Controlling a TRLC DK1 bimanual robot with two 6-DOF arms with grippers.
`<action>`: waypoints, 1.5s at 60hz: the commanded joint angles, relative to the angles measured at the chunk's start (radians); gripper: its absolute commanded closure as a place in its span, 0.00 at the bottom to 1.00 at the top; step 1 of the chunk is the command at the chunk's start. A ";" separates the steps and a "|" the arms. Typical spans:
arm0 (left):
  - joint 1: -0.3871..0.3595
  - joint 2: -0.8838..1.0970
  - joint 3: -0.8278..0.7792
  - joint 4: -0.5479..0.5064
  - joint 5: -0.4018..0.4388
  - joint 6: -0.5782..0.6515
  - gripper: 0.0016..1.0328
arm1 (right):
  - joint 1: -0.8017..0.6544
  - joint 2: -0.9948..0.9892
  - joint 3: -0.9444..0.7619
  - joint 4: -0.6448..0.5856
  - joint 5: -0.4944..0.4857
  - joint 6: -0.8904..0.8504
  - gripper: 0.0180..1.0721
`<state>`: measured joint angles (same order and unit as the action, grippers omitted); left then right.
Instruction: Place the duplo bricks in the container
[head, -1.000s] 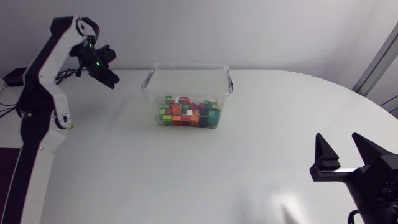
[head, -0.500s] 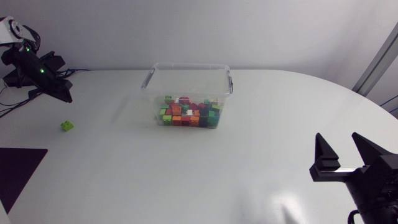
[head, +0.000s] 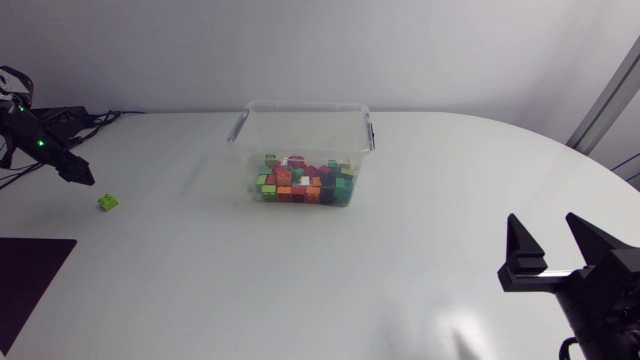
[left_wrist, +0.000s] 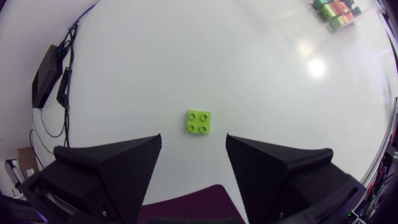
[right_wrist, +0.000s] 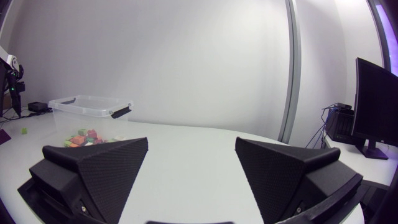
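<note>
A single lime-green duplo brick (head: 107, 202) lies studs up on the white table at the far left. My left gripper (head: 76, 174) hangs just behind and above it. In the left wrist view the brick (left_wrist: 198, 122) sits just ahead of the gap between the open fingers of that gripper (left_wrist: 193, 148), touching neither. The clear plastic container (head: 248, 125) stands at the back middle, with several coloured bricks (head: 305, 181) inside. My right gripper (head: 548, 238) rests open near the front right, empty, facing the back wall across the table.
A dark purple mat (head: 30, 275) lies at the table's front left corner, close to the green brick. Black cables and a small black box (left_wrist: 47, 74) lie along the back left edge. The container has black clip handles (head: 371, 133) on its sides.
My left arm swung from beside the container out to the far left and lower, uncovering the green brick. Its fingers now stand apart. The right arm has not moved.
</note>
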<state>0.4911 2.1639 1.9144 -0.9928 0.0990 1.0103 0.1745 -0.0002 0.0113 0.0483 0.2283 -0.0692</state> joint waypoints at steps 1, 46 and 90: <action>0.012 0.048 -0.032 0.000 -0.002 0.103 0.10 | -0.003 -0.004 -0.016 -0.008 -0.007 -0.017 0.04; 0.018 0.307 0.218 -0.079 0.025 0.189 0.30 | -0.003 -0.004 -0.016 -0.008 -0.007 -0.017 0.04; -0.121 -0.200 -0.104 -0.299 0.192 0.143 0.79 | -0.003 -0.004 -0.016 -0.008 -0.007 -0.017 0.04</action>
<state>0.4126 2.0621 1.8709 -1.2663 0.2661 1.1736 0.1745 -0.0002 0.0113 0.0479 0.2283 -0.0692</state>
